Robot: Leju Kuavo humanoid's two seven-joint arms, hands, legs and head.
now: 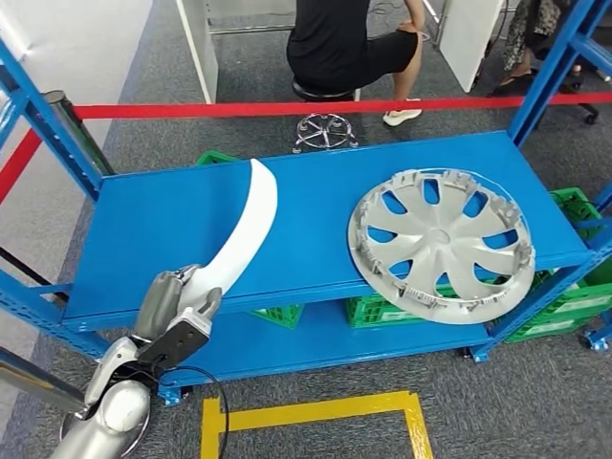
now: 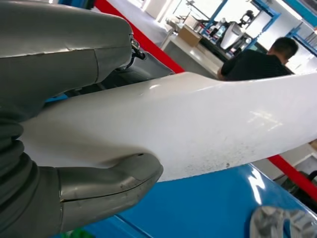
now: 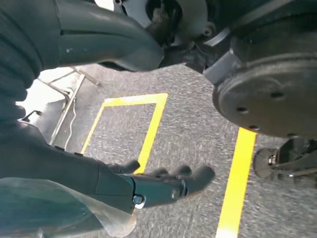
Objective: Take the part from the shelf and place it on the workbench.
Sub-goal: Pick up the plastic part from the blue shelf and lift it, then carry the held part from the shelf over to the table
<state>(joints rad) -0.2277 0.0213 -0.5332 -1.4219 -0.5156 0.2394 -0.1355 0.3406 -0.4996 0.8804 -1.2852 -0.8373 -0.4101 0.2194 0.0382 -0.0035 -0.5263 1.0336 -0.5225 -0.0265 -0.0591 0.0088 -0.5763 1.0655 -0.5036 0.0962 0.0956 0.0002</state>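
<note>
**Operator:** On the upper blue shelf point(image 1: 310, 229) I see two things: a long curved white part point(image 1: 245, 229) toward the left, and a silver hubcap point(image 1: 442, 244) lying flat toward the right, its edge hanging a little past the shelf's front lip. They sit well apart.

**Colleague:** Does the left hand have the white part?

**Operator:** Yes. My left hand point(image 1: 177, 311) grips its near end at the front edge of the shelf. From the left wrist I see the thick grey thumb point(image 2: 112, 186) on one side of the white part point(image 2: 194, 124) and the fingers on the other side, so the part is clamped between them. The far end of the part curves away over the shelf board; whether it touches the board I cannot tell.

**Colleague:** And the right hand?

**Operator:** My right hand point(image 3: 149, 186) hangs over grey carpet point(image 3: 186, 129) marked with yellow tape lines point(image 3: 235, 183). Its fingers stretch out, slightly apart, with nothing in them.

**Colleague:** Anything behind the shelf?

**Operator:** A red tape point(image 1: 289, 108) runs across, and beyond it a person in black point(image 1: 346, 43) sits on a stool. Green crates point(image 1: 570, 287) stand under the shelf.
</note>
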